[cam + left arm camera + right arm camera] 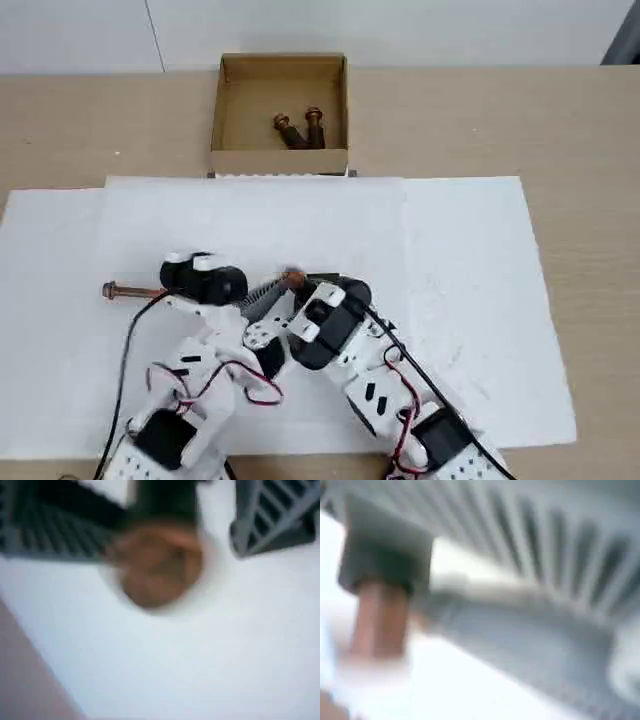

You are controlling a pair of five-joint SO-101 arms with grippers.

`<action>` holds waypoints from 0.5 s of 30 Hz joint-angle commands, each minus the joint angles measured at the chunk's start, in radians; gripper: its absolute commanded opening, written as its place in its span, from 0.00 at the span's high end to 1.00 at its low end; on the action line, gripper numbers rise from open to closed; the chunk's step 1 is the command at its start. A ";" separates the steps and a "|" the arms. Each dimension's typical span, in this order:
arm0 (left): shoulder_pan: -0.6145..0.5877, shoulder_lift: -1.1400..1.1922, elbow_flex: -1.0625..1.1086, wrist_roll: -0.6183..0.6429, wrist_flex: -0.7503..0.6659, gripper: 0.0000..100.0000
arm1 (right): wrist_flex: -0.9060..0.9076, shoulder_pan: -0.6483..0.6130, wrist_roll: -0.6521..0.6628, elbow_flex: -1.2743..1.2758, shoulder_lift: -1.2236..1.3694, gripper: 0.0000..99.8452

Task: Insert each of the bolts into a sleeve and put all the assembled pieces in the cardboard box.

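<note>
The cardboard box (pixel 283 158) stands at the table's far side with two assembled pieces (pixel 300 128) lying in it. A loose copper bolt (pixel 128 291) lies on the white paper, its inner end hidden under the left arm. Both grippers meet at the middle of the paper. My left gripper (pixel 274 291) points right at a second copper bolt (pixel 293 279), whose round end (pixel 160 567) shows very close in the left wrist view. My right gripper (pixel 302 287) is shut on this bolt (pixel 380 617). A dark sleeve (pixel 385 555) sits on the bolt's upper part.
A white paper sheet (pixel 450 260) covers most of the wooden table (pixel 580 130). Both arms' bodies and cables (pixel 250 385) crowd the near edge. The paper between the grippers and the box is bare, as is its right half.
</note>
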 commanded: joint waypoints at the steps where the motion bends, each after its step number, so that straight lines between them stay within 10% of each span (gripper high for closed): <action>1: -0.058 -0.003 -0.038 -0.018 0.021 0.73 | -0.016 -0.005 0.005 0.014 -0.018 1.00; 15: -0.123 -0.002 -0.268 -0.031 0.157 0.73 | -0.013 0.048 0.002 0.014 -0.018 1.00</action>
